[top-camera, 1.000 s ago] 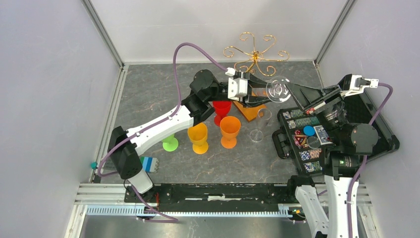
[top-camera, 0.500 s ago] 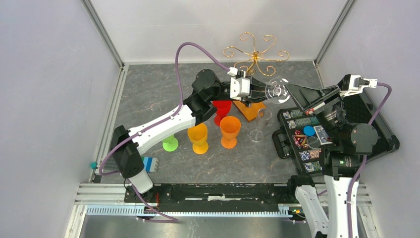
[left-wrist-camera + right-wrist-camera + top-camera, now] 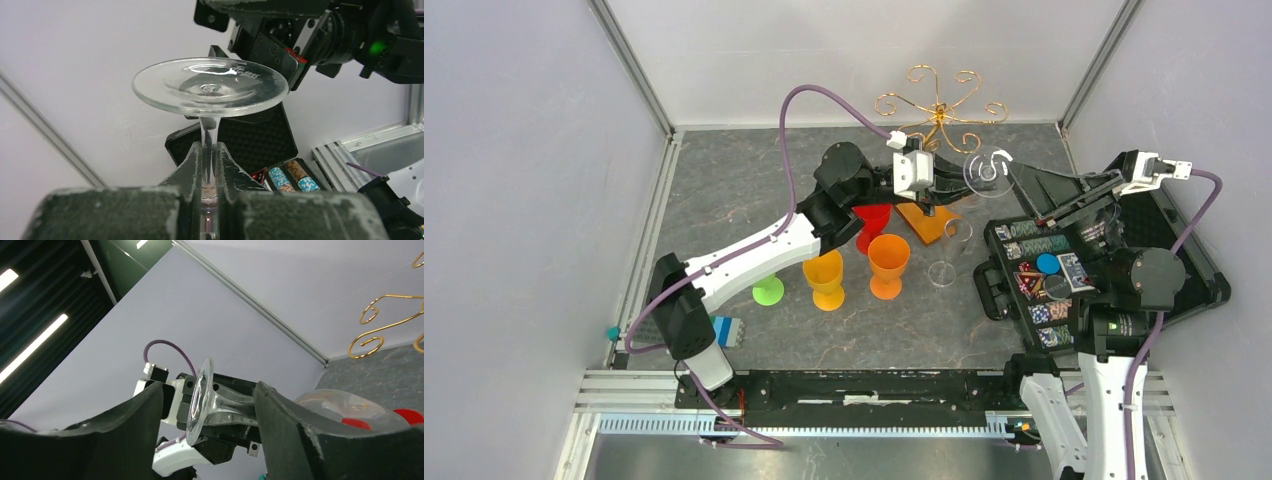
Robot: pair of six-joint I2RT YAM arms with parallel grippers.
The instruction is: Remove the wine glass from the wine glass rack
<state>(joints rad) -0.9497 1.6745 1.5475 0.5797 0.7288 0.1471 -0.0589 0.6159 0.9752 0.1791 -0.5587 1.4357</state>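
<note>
A grey marbled table (image 3: 724, 200) sits between pale walls. The wine glass rack (image 3: 938, 118) stands at the upper middle of the top view, its gold curls (image 3: 380, 325) at the right edge of the right wrist view. The wine glass (image 3: 987, 168) is in the air just below and right of those curls, clear of the wire. The left gripper (image 3: 951, 190) is clamped on its stem; in the left wrist view both fingers (image 3: 192, 165) press the stem below the round foot (image 3: 210, 87). The right gripper (image 3: 1024, 193) is spread open, the foot (image 3: 202, 395) between its fingers with a gap on each side. Coloured goblets (image 3: 887, 262) and a black chip case (image 3: 1044, 270) fill the middle and right
</note>
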